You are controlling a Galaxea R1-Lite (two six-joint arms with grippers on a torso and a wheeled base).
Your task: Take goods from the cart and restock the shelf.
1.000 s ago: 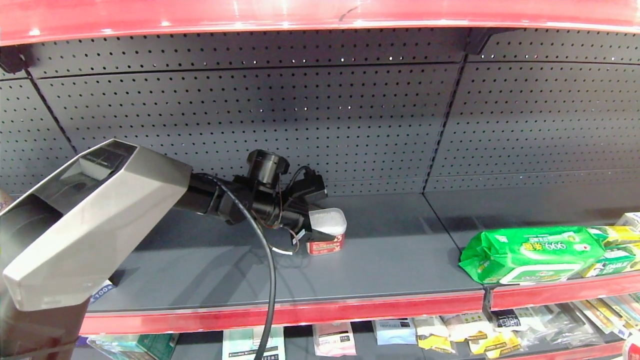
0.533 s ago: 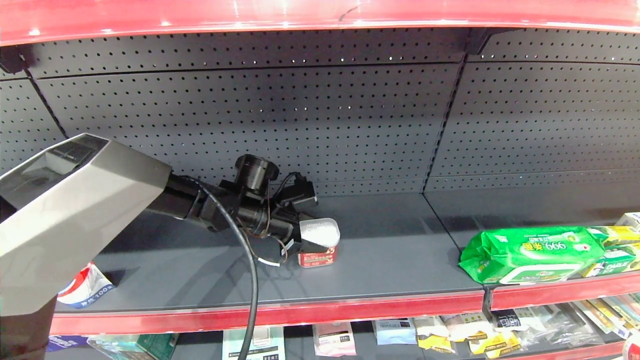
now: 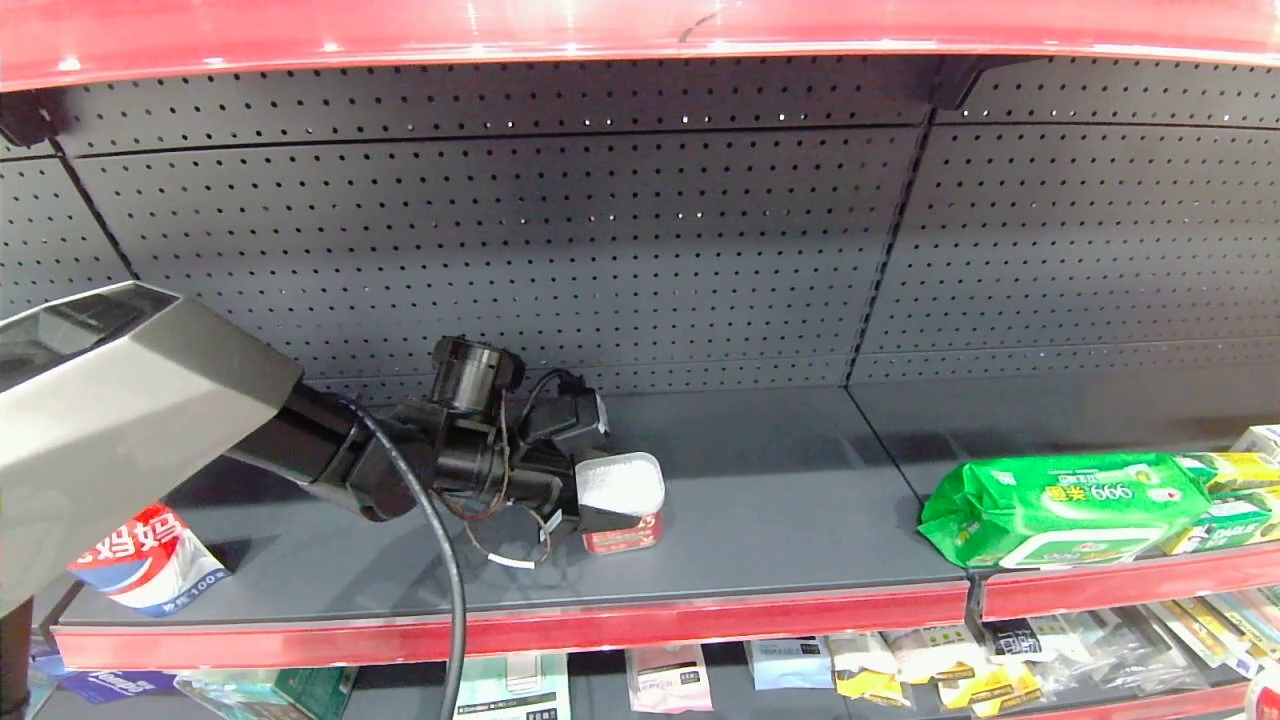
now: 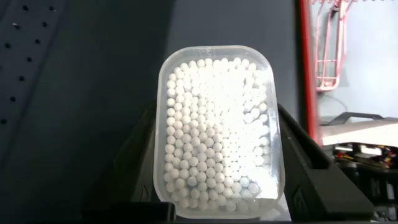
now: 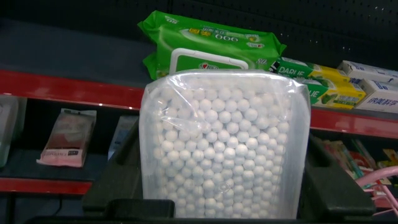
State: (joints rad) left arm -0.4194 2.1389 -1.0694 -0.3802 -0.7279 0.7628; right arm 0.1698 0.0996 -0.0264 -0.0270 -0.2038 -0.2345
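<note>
- The left gripper (image 3: 600,497) is over the dark grey metal shelf board (image 3: 780,500). It sits about midway along the left bay, nearer the red front edge than the perforated back panel (image 3: 500,220).
- Its jaws are closed to the width of a clear plastic box of white cotton swabs with a red label (image 3: 622,495). The left wrist view shows a black finger (image 4: 134,174) against each long side of the box.
- The box has its white swab ends upward and the red label at its foot. Its base is down at the board, though I cannot tell whether it touches.
- The right gripper (image 5: 224,180) is closed the same way on a second clear box of white cotton swabs in film wrap (image 5: 224,137). Black fingers (image 5: 115,180) flank both sides, and the shelf's red front edge (image 5: 62,87) is behind it.
- A green soft pack of wet wipes (image 3: 1065,505) lies flat at the front of the right bay, well apart from the left gripper's box. Yellow-green cartons (image 3: 1225,495) lie just beside the pack.
- A red, white and blue wrapped pack (image 3: 150,565) lies at the left end of the board, by the front edge.
- Small packets (image 3: 668,678) lie on the lower shelf.
- A pink wire basket (image 4: 329,46) shows past the shelf edge in the left wrist view.
</note>
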